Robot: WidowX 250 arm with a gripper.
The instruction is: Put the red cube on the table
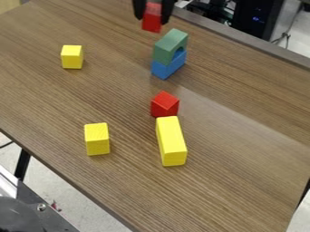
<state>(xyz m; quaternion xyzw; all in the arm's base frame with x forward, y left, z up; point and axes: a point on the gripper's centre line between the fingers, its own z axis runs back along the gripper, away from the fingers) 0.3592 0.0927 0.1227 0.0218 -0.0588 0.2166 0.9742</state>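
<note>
A wood-grain desk [236, 131] slants across the room over a pale floor [70, 204], a black computer case [257, 20] behind its far edge. By that edge, the hand [152, 10] pinches a red cube [151, 24] between its two dark fingers. Just nearer me stands a green arch block [171, 46] on a blue block [168, 67]. A second red cube [165, 105] sits mid-desk, right by the end of a long yellow block [171, 141]. Off to the left, a yellow cube [71, 58] and a shorter yellow block [97, 139] stand well apart, with wood grain between them.
</note>
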